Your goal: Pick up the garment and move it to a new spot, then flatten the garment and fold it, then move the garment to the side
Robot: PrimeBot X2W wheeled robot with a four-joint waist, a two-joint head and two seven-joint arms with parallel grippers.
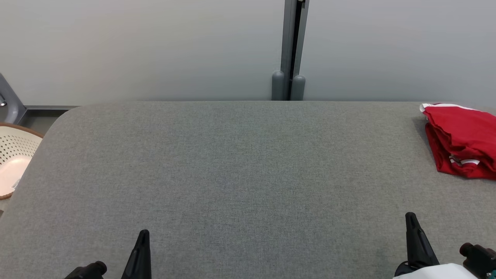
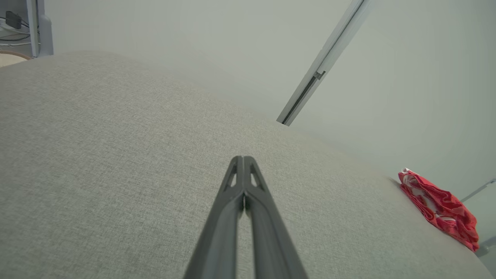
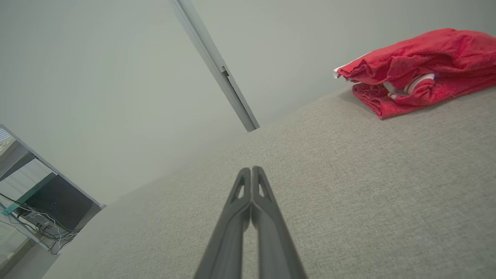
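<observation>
Lying folded at the right edge of the head view, the red garment [image 1: 461, 139] with white trim sits on the grey bench [image 1: 240, 162], toward the upper right. Lower left: left gripper [image 1: 143, 233] clenched, fingers pressed together, grasping nothing. Lower right: right gripper [image 1: 410, 215] likewise clenched and empty, well apart from the garment. Cream perforated basket [image 1: 15, 153] off the bench's left edge.

Red garment [image 1: 461, 139] with white trim, grey table [image 1: 232, 162], cream basket [image 1: 13, 155].
</observation>
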